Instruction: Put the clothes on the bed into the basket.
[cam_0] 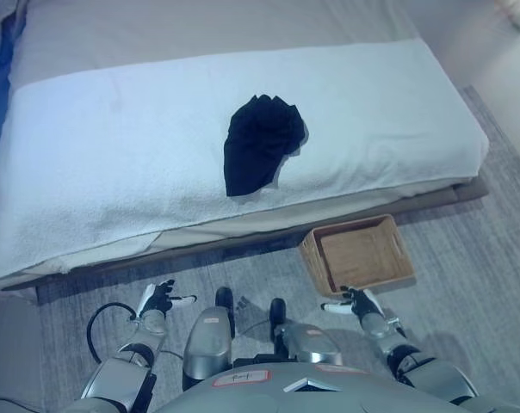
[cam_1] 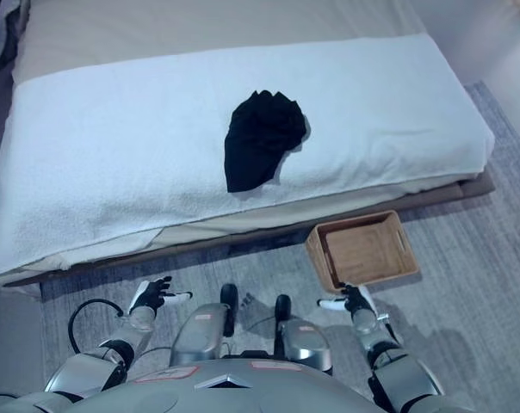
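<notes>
A crumpled black garment (cam_0: 260, 142) lies near the middle of the white blanket on the bed (cam_0: 114, 155). On the grey carpet just below the bed's near edge stands a brown woven basket (cam_0: 359, 255) with nothing in it. My left hand (cam_0: 161, 299) hovers low over the carpet at lower left, fingers relaxed and holding nothing. Lower right, my right hand (cam_0: 355, 301) floats open just in front of the basket's near rim. Both hands are well short of the garment.
The bed's near edge (cam_0: 243, 231) runs across the view between my hands and the garment. Grey carpet (cam_0: 467, 258) stretches to the right of the basket. A pale wall or floor strip (cam_0: 510, 77) lies at the far right.
</notes>
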Available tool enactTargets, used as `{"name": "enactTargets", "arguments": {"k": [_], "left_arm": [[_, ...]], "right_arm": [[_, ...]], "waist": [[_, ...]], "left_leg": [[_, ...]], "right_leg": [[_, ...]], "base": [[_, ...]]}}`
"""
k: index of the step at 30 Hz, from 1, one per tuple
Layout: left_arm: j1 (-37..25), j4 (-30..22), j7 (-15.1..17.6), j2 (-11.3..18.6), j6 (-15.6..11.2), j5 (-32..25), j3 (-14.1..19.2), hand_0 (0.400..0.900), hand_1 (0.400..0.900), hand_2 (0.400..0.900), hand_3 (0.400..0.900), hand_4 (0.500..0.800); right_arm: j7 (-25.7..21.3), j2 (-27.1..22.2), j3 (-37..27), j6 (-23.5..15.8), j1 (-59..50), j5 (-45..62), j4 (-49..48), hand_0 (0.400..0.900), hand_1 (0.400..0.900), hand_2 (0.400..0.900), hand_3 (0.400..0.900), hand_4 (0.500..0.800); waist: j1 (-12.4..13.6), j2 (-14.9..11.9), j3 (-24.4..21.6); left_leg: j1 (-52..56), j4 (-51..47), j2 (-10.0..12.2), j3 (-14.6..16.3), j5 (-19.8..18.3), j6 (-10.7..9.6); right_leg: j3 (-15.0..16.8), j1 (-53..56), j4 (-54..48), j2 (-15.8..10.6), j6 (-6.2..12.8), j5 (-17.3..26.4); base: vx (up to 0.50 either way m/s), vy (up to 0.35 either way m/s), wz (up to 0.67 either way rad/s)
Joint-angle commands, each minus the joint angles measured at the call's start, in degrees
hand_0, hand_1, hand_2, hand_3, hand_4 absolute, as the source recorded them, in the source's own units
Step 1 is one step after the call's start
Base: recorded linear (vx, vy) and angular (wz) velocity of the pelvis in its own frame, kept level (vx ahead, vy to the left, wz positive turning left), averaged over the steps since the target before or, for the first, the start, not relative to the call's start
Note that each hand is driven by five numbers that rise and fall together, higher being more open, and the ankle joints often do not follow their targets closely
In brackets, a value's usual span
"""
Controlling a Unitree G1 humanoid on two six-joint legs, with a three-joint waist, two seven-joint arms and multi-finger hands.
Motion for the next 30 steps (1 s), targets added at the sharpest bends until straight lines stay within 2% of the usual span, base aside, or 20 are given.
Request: {"name": "enactTargets", "arguments": {"k": [1, 2, 4, 6, 7, 9, 11, 12, 13, 15, 16, 17, 18, 20, 21, 22, 23, 24, 27, 30], "left_arm": [[2.5, 0.1, 2.3, 1.0, -1.3, 0.0, -0.4, 0.9, 0.9, 0.9, 0.9, 0.8], [2.5, 0.1, 2.3, 0.9, -1.3, 0.0, -0.4, 0.9, 0.9, 0.9, 0.9, 0.8], [2.9, 0.6, 2.0, 0.8, -1.2, -0.3, -0.3, 0.9, 0.9, 0.9, 0.9, 0.8], [2.9, 1.2, 1.6, 0.8, -1.0, -0.7, -0.4, 0.9, 0.9, 0.9, 0.9, 0.8], [2.7, 0.9, 1.4, 0.9, -0.9, -0.7, -0.6, 0.9, 0.9, 0.9, 0.9, 0.8], [1.9, 0.2, 0.8, 1.3, -0.6, -0.9, -0.9, 0.9, 0.9, 0.9, 0.9, 0.8], [1.2, -0.2, 0.5, 1.6, -0.5, -1.0, -1.0, 0.9, 0.9, 0.9, 0.9, 0.8], [0.8, -0.6, 0.3, 1.9, -0.6, -1.3, -1.0, 0.9, 0.9, 0.9, 0.9, 0.8], [0.1, -1.1, 0.0, 1.8, -0.9, -1.2, -1.4, 0.9, 0.9, 0.9, 0.9, 0.8], [-0.3, -1.5, -0.3, 1.4, -1.1, -1.1, -1.8, 0.9, 0.9, 0.9, 0.9, 0.8], [-0.8, -1.8, -0.6, 1.0, -1.4, -0.8, -2.0, 0.9, 0.9, 0.9, 0.9, 0.8], [-0.8, -1.8, -0.6, 1.0, -1.4, -0.8, -2.0, 0.9, 0.9, 0.9, 0.9, 0.8], [-5.6, -0.6, -2.3, 8.2, -0.6, -0.6, -0.9, 0.9, 0.9, 0.9, 0.9, 0.8], [-2.1, -3.1, 0.5, 2.1, -1.6, 1.6, -2.4, 0.9, 0.9, 0.9, 0.9, 0.8], [-2.4, -2.7, 0.3, 0.4, -1.5, 2.3, -3.4, 0.9, 0.9, 0.9, 0.9, 0.8], [-2.4, -2.7, 0.3, 0.4, -1.5, 2.3, -3.4, 0.9, 0.9, 0.9, 0.9, 0.8], [-2.3, -2.7, 0.5, 0.0, -1.7, 2.3, -3.7, 0.9, 0.9, 0.9, 0.9, 0.8], [-1.2, -2.7, 0.6, -0.8, -1.9, 3.1, -4.0, 0.9, 0.9, 0.9, 0.9, 0.8], [-1.1, -3.4, 1.4, -1.5, -2.0, 3.2, -4.3, 0.9, 0.9, 0.9, 0.9, 0.8], [-0.8, -4.1, 2.5, -2.1, -1.8, 2.4, -4.4, 0.9, 0.9, 0.9, 0.9, 0.8]], "right_arm": [[-2.1, -1.9, -0.4, -0.7, 1.8, -1.2, -0.2, 0.9, 0.9, 0.9, 0.9, 0.8], [-2.1, -1.9, -0.4, -0.7, 1.8, -1.2, -0.2, 0.9, 0.9, 0.9, 0.9, 0.8], [-2.0, -1.3, -0.5, -0.3, 1.9, -1.9, 0.8, 0.9, 0.9, 0.9, 0.9, 0.8], [-1.8, -1.3, -1.7, -0.1, 1.9, -1.6, 1.5, 0.9, 0.9, 0.9, 0.9, 0.8], [-1.8, -1.4, -2.0, 0.1, 1.6, -1.5, 1.0, 0.9, 0.9, 0.9, 0.9, 0.8], [-1.6, -1.5, -2.1, 0.3, 1.6, -1.6, 1.0, 0.9, 0.9, 0.9, 0.9, 0.8], [-1.7, -1.6, -2.7, 0.4, 1.6, -1.2, 1.3, 0.9, 0.9, 0.9, 0.9, 0.8], [-1.9, -1.8, -2.9, 0.3, 1.8, -1.1, 0.8, 0.9, 0.9, 0.9, 0.9, 0.8], [-2.0, -1.9, -3.0, 0.1, 1.8, -0.9, -0.2, 0.9, 0.9, 0.9, 0.9, 0.8], [-2.1, -1.8, -3.0, 0.0, 1.7, -0.9, -0.6, 0.9, 0.9, 0.9, 0.9, 0.8], [-2.1, -1.6, -2.9, -0.3, 1.3, -0.6, -1.3, 0.9, 0.9, 0.9, 0.9, 0.8], [-2.1, -1.6, -2.9, -0.3, 1.3, -0.6, -1.3, 0.9, 0.9, 0.9, 0.9, 0.8], [-0.9, -2.5, -2.3, -0.6, 0.8, -0.8, -3.2, 0.9, 0.9, 0.9, 0.9, 0.8], [-2.2, -1.1, -2.2, -1.1, 0.5, -0.7, -4.7, 0.9, 0.9, 0.9, 0.9, 0.8], [-2.5, -1.1, -1.4, -1.1, 0.1, -0.6, -5.2, 0.9, 0.9, 0.9, 0.9, 0.8], [-2.5, -1.1, -1.4, -1.1, 0.1, -0.6, -5.2, 0.9, 0.9, 0.9, 0.9, 0.8], [-2.9, -1.3, -1.0, -1.4, -0.3, -0.4, -6.6, 0.9, 0.9, 0.9, 0.9, 0.8], [-3.3, -1.9, 0.8, -1.9, -0.3, -1.8, -9.8, 0.9, 0.9, 0.9, 0.9, 0.8], [-4.4, -3.3, 2.1, -2.3, -1.6, -3.5, -13.1, 0.9, 0.9, 0.9, 0.9, 0.8], [-5.3, -5.5, 5.6, -1.9, -5.4, -8.1, -15.9, 0.9, 0.9, 0.9, 0.9, 0.8]], "waist": [[1.1, 0.8, -4.2], [1.1, 0.8, -4.3], [1.7, 0.7, -6.2], [2.0, 0.5, -6.8], [1.9, 0.6, -6.2], [0.7, 1.4, -4.5], [-0.6, 2.4, -3.6], [-1.3, 3.1, -3.5], [-2.0, 4.2, -3.5], [-2.8, 4.6, -3.0], [-3.6, 4.3, -2.7], [-3.5, 4.3, -2.7], [-4.8, 4.1, -3.2], [-4.8, 3.2, -2.4], [-5.2, 2.7, -2.6], [-5.2, 2.7, -2.5], [-5.5, 2.6, -2.7], [-5.6, 2.7, -3.9], [-5.7, 3.3, -4.3], [-4.7, 3.3, -3.4]], "left_leg": [[-2.4, -3.7, 0.6, -0.3, 7.4, 2.0], [-2.5, -3.7, 0.6, -0.3, 7.5, 1.9], [-1.4, -3.6, -0.9, -1.1, 7.4, 2.9], [0.2, -2.7, -2.7, 0.4, 6.0, 4.4], [1.4, -1.7, -3.6, 1.6, 4.5, 5.7], [4.2, -0.9, -4.9, 2.2, 2.8, 7.4], [7.9, -2.0, -6.2, 2.3, 1.2, 8.8], [10.0, -3.3, -6.2, 2.6, 0.9, 8.8], [12.6, -4.6, -6.0, 3.2, 0.2, 8.2], [14.3, -4.9, -6.0, 2.8, -0.4, 7.8], [16.9, -5.4, -6.8, 2.7, -1.8, 7.4], [16.9, -5.4, -6.8, 2.7, -1.8, 7.4], [19.1, -5.9, -7.6, 3.3, -2.7, 6.9], [20.7, -5.8, -8.7, 2.4, -4.5, 6.9], [22.1, -5.8, -9.1, 0.9, -5.3, 6.5], [22.2, -5.9, -9.0, 0.8, -5.3, 6.5], [23.2, -5.8, -9.1, 0.2, -6.1, 6.3], [24.8, -4.6, -8.8, -2.0, -7.4, 5.8], [24.1, 0.5, -8.2, -3.3, -7.1, 4.4], [15.7, 21.6, -7.9, -4.7, 0.0, -0.3]], "right_leg": [[1.2, 8.8, 5.9, 1.0, 5.56, -9.0], [1.2, 8.7, 5.9, 1.0, 5.55, -8.9], [2.1, 10.0, 6.3, -1.8, 7.08, -8.4], [3.4, 7.9, 12.3, -4.3, 8.27, -4.0], [4.1, 5.2, 19.7, -5.5, 7.55, 0.6], [5.6, 0.7, 31.7, -5.0, 6.03, 4.6], [4.9, -3.1, 37.6, -4.9, 5.78, 5.2], [3.7, -5.6, 37.8, -4.1, 5.51, 3.5], [0.3, -8.3, 31.8, -3.4, 5.4, -0.1], [-1.2, -8.5, 27.2, -2.8, 5.79, -1.1], [-1.5, -9.4, 16.9, -1.2, 7.51, 0.5], [-1.5, -9.3, 16.7, -1.2, 7.5, 0.6], [0.1, -10.1, 10.5, 0.5, 8.94, 3.2], [0.6, -11.4, 3.1, 1.3, 10.43, 6.7], [2.9, -11.9, 1.0, 2.4, 11.06, 7.8], [2.8, -11.8, 1.0, 2.4, 11.05, 7.7], [4.6, -11.7, 1.6, 3.0, 10.79, 8.1], [7.0, -10.2, 1.5, 3.9, 9.44, 8.7], [6.5, -9.0, 2.2, 3.9, 8.56, 8.7], [5.1, -5.8, 3.4, 3.8, 5.98, 6.7]], "base": [[0.32, 0.224, -0.46], [0.52, 0.384, -0.72], [0.41, 0.369, -0.55], [0.41, 0.452, -0.43], [0.35, 0.456, -0.26], [0.28, 0.416, -0.14], [0.29, 0.378, -0.06], [0.41, 0.369, 0.11], [0.31, 0.241, 0.22], [0.35, 0.143, 0.37], [0.36, 0.102, 0.38], [0.42, 0.1, 0.22], [0.26, 0.059, 0.14], [0.47, 0.043, 0.64], [0.41, 0.009, 0.75], [0.38, -0.016, 0.83], [0.47, -0.086, 0.84], [0.47, -0.086, 0.83], [0.47, -0.14, 0.82], [0.29, -0.18, 0.42]]}}
